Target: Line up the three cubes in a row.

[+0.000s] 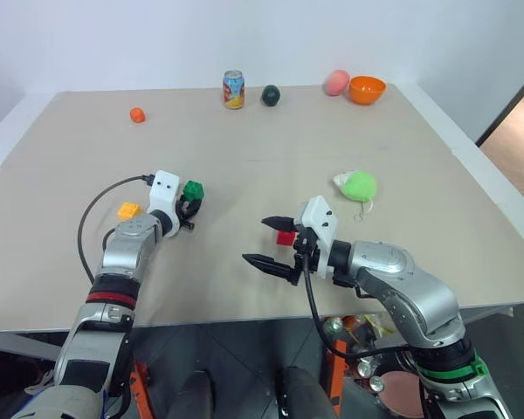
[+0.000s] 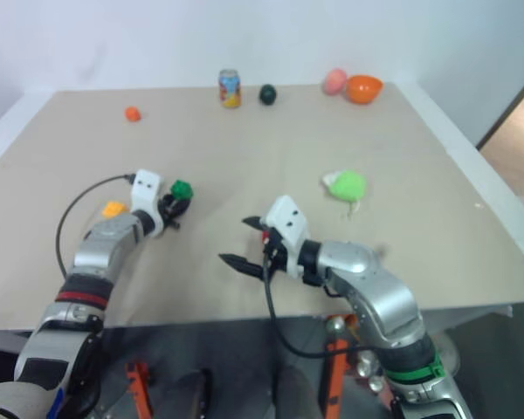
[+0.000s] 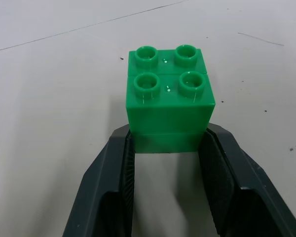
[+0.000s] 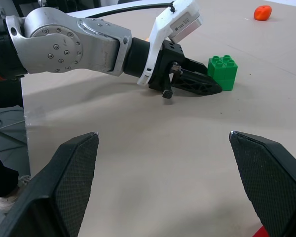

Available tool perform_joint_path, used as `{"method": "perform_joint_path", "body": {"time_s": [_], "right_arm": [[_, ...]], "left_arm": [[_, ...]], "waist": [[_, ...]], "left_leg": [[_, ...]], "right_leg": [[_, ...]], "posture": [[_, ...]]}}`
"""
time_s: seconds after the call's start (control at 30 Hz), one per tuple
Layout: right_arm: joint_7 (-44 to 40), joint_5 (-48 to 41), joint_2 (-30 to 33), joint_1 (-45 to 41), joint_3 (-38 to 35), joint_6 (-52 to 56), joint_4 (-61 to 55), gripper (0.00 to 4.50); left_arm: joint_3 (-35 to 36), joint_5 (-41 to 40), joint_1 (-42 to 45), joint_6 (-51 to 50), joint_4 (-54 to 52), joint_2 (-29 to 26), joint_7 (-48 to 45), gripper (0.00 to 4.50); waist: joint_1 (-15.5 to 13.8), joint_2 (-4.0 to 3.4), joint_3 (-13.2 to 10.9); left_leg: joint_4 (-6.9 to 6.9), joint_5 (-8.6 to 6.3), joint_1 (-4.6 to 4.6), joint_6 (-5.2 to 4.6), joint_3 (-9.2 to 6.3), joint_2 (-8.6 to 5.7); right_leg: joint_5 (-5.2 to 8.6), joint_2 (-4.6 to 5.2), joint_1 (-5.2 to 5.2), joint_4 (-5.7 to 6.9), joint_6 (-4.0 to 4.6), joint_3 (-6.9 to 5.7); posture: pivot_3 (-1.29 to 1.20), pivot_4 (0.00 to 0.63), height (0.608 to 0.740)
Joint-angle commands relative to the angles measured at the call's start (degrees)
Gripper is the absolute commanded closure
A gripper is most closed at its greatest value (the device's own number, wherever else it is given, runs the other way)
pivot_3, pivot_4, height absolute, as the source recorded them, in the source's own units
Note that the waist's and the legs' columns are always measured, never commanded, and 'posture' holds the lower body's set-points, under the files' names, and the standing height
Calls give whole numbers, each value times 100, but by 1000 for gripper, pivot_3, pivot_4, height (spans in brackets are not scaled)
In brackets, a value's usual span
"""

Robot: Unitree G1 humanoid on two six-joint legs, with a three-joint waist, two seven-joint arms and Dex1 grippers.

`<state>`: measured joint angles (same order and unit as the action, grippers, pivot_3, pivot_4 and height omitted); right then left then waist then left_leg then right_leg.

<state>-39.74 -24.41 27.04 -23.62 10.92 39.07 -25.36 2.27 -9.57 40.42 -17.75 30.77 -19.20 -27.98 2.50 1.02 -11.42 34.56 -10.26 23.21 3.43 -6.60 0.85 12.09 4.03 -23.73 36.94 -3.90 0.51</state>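
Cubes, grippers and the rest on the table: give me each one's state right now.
Green studded plastic cube: upright on the table, clamped by the left gripper.
Yellow-orange studded cube: free, beside the left arm.
Red studded cube: on the table, between the right gripper's open fingers, ungripped.
Drink can: standing upright.

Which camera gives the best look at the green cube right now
The left wrist view: the green cube sits close up, studs upward, with the left gripper shut on its lower sides. The right wrist view shows it from the side, on the table at the left gripper's tips. The head views show it small, beyond the left wrist.
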Motion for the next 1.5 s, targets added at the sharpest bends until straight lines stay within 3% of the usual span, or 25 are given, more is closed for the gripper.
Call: {"method": "perform_joint_path", "body": {"time_s": [0.03, 0.2, 0.33, 0.43, 0.73, 1.1, 1.5], "right_arm": [[-159, -161, 150, -87, -260, -61, -209, 140], [-1096, -1169, 838, 251, -736, 190, -761, 140], [-1227, -1708, 1122, 485, -1106, 396, -937, 140], [-1244, -2055, 1321, 702, -1434, 531, -992, 140], [-1371, -1921, 1849, 1249, -1892, 321, -490, 140], [-1314, -1916, 1882, 1252, -1845, 260, -534, 140], [-1271, -1982, 1884, 1257, -1870, 302, -632, 140]], "left_arm": [[-181, -275, -23, 89, -894, -147, -885, 3172], [-741, -776, -267, -239, -2115, -483, -2568, 3172], [-981, -768, -302, -211, -2137, -750, -3233, 3172], [-1138, -669, -224, -47, -1793, -850, -3614, 3172], [-1247, -292, 468, 943, -77, -674, -4224, 3172], [-1301, -83, 996, 1711, 1244, -527, -5200, 3172], [-1247, 406, 1810, 2817, 2743, -239, -5359, 3172]], "waist": [[1, 0, 0], [-13, 2, -2], [18, 2, -1], [10, 3, -2], [-35, 9, -5], [-33, 10, -6], [-48, 14, -8]], "left_leg": [[0, 0, 4, 0, 0, 0], [-1, 1, 17, 2, 0, -1], [-4, -4, 11, -5, 2, 1], [-2, -3, 9, -7, 2, 4], [9, -3, 18, -7, 3, 1], [6, -5, 20, -10, 3, 2], [7, -5, 22, -10, 3, 1]], "right_leg": [[0, 0, -4, 0, 0, 0], [5, 3, -12, 0, -3, 1], [11, 0, -13, 0, 2, 1], [20, -4, -13, 1, 31, 1], [17, -2, -13, 0, 30, 1], [9, -4, -15, 0, 4, 1], [7, -4, -15, 0, 1, 1]], "posture": [[0, 150, 740], [0, 150, 740], [0, 150, 740], [0, 150, 740], [0, 150, 740], [0, 150, 740], [0, 150, 740]]}}
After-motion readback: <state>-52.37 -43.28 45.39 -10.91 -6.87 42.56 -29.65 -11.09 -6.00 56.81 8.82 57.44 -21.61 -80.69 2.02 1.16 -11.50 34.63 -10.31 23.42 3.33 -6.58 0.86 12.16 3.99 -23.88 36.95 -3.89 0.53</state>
